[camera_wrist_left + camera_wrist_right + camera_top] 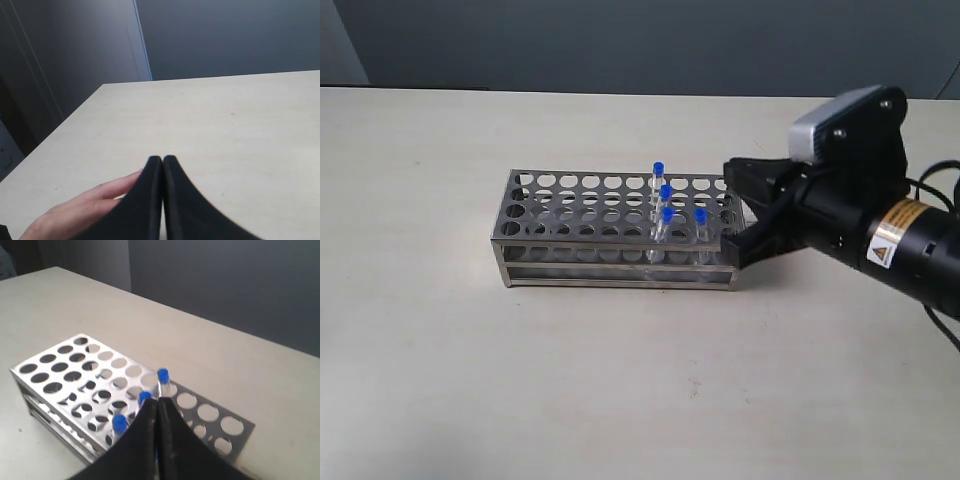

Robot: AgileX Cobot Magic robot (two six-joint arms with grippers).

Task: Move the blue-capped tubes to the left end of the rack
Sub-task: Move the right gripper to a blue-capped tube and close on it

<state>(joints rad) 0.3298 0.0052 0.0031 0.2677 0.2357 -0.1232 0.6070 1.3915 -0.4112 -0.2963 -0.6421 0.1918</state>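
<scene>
Item 1, right gripper point(157, 403): my wrist camera shows its two black fingers pressed together, with only a thin seam between them. I see nothing held there.

Item 2, rack point(570, 206): shiny steel with a perforated top plate, standing on the pale table point(440, 380). Its near end lies directly under and ahead of the right fingertips, and the rest runs away from them.

Item 3, blue-capped tubes point(665, 191): the exterior view shows four, all upright in holes at the rack end closest to the right fingers.
- One point(700, 216) stands just beside the fingertips.
- The other three stand in a short line one step further off.
- In the right wrist view three caps show around the fingertips: one just past them point(163, 373), one at the tip point(145, 397) and one off to the side point(119, 423).
- The fourth is hidden behind the fingers.

Item 4, left gripper point(162, 159): fingers closed against each other and holding nothing, over bare tabletop, well away from the rack.

Item 5, a person's hand point(75, 216): it lies on the table alongside one left finger, its fingertip reaching up close to that finger. I cannot tell whether they touch.
</scene>
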